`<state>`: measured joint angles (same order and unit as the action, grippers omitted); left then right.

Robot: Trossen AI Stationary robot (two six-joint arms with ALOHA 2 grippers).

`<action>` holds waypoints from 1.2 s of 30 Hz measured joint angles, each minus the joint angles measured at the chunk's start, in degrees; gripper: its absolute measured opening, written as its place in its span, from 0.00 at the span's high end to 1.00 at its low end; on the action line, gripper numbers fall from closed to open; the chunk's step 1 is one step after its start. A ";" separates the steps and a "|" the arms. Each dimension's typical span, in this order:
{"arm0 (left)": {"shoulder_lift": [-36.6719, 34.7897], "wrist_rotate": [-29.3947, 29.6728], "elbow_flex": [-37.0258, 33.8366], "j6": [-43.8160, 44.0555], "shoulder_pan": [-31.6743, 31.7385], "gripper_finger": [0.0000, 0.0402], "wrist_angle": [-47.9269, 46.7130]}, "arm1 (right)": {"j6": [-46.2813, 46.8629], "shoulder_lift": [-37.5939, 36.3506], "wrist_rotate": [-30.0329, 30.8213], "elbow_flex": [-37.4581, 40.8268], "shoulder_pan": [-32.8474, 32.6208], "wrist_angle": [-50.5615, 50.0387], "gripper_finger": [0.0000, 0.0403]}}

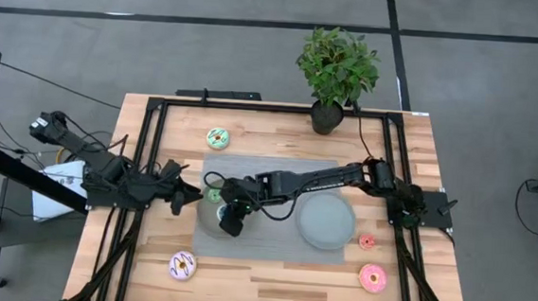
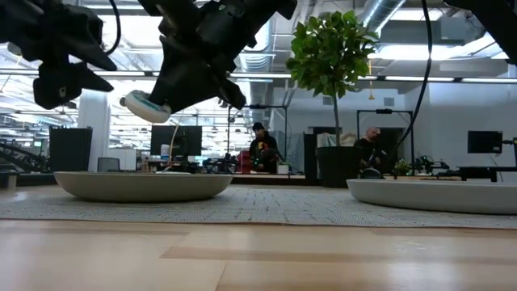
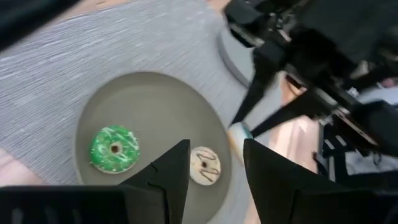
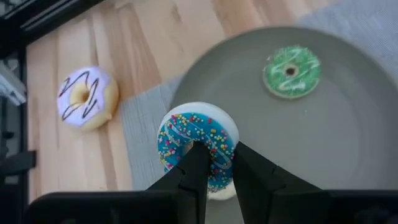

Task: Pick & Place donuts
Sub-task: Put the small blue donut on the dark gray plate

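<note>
Wooden table boards (image 1: 269, 283) carry a grey mat (image 1: 277, 170) in the middle of the high view, with two grey plates on it: the left plate (image 4: 348, 143) and the right plate (image 1: 326, 221). The right gripper (image 4: 214, 163) is clamped on the blue donut (image 4: 198, 144), which stands on its edge between the fingers, and in the low view it hangs well above the left plate's rim, near the left side of the frame. The plate lies straight below and slightly ahead of this donut, so I judge that the coming move is a lowering and release. On the plate already lie a green donut (image 3: 114, 148) and a small pale donut (image 3: 204, 165). The left gripper (image 3: 215, 167) moves beside the same plate, fingers apart and empty.
</note>
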<state>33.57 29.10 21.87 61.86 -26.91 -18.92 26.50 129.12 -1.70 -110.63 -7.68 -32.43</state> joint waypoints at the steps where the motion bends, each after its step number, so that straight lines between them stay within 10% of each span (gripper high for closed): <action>1: 0.61 -0.23 0.00 0.44 0.66 0.65 0.34 | 0.00 0.00 0.96 0.00 0.00 0.09 0.85; 36: -13.01 7.36 -0.02 -34.40 4.88 0.65 1.09 | -0.06 1.49 1.85 0.02 1.87 -13.11 0.85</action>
<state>20.55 36.47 21.85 27.46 -22.02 -17.83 26.44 130.61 0.14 -110.61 -5.81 -45.54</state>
